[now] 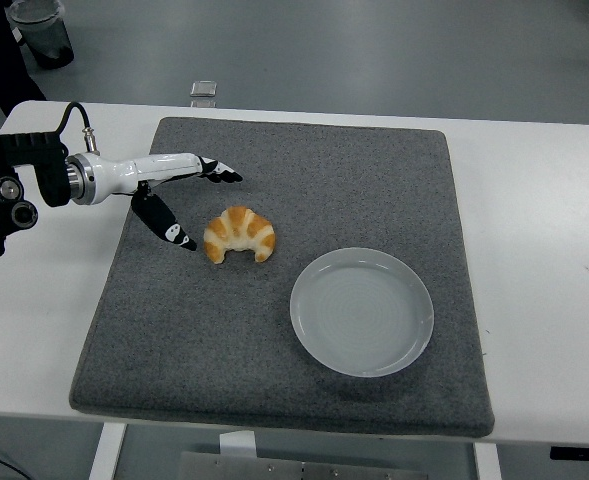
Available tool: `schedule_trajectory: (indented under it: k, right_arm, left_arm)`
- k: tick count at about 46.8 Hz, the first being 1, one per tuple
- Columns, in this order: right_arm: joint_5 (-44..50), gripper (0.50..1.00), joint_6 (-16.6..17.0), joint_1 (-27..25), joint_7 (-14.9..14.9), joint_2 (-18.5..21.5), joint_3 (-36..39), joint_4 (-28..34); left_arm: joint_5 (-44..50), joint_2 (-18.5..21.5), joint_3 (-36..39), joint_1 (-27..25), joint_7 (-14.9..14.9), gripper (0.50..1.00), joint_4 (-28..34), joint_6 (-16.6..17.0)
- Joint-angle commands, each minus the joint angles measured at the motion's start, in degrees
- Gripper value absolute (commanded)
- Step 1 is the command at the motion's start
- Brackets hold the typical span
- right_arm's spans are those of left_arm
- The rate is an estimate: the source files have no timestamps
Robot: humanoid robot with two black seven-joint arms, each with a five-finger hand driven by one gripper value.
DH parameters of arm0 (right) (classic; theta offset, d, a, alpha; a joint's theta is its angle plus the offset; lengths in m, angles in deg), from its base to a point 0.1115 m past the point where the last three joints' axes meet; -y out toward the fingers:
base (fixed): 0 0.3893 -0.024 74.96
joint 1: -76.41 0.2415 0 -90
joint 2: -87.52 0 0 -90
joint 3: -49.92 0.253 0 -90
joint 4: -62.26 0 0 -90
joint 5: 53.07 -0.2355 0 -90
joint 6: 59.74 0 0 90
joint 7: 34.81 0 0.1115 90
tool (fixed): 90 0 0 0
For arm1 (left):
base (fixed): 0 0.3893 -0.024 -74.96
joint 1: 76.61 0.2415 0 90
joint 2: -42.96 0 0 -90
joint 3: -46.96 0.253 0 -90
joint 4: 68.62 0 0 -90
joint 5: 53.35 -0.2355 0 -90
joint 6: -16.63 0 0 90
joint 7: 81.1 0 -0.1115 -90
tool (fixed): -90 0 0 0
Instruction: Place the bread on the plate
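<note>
A: What is seen nearest the table's front edge?

B: A grey mat [274, 380] is laid over the white table [544, 250]. On its near right part a pale, empty plate [362, 311] is set.

A: And the bread?

B: The bread [239, 233], a golden croissant, is found on the mat just up and left of the plate, apart from it, with its curved tips turned toward the near edge.

A: How is the hand placed?

B: The left hand [179, 195] is brought in from the left edge, just left of the bread. The fingers [219, 172] are stretched out flat above the croissant's far left side, and the thumb is spread downward, its tip just beside the croissant's left end. Nothing is gripped. The thumb does not touch the bread.

A: Anything farther back?

B: A small clear object [204, 89] is seen at the table's far edge.
</note>
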Motion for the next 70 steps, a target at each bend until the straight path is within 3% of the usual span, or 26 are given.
schedule_trajectory:
  k: [1,10,27,59,70]
  right_arm:
    - [0.00,0.932,0.00,0.00,0.00,0.00,0.00,0.00]
    - [0.00,0.930,0.00,0.00,0.00,0.00,0.00,0.00]
    - [0.00,0.930,0.00,0.00,0.00,0.00,0.00,0.00]
    - [0.00,0.932,0.00,0.00,0.00,0.00,0.00,0.00]
    - [0.00,0.932,0.00,0.00,0.00,0.00,0.00,0.00]
  left_arm:
    - [-1.94,-1.61,-3.63,4.36,-1.72,0.984,-2.56,0.11]
    - [-3.70,-3.64,-8.91,9.82,-2.78,0.984,-4.85,0.29]
    - [-4.67,-7.24,-8.82,10.26,-2.87,0.975,-6.69,2.92]
    - [-4.58,-12.69,-9.00,12.72,-5.94,0.964,-13.28,3.19]
    - [-4.58,-13.83,-9.00,13.42,-7.44,0.919,-14.78,3.27]
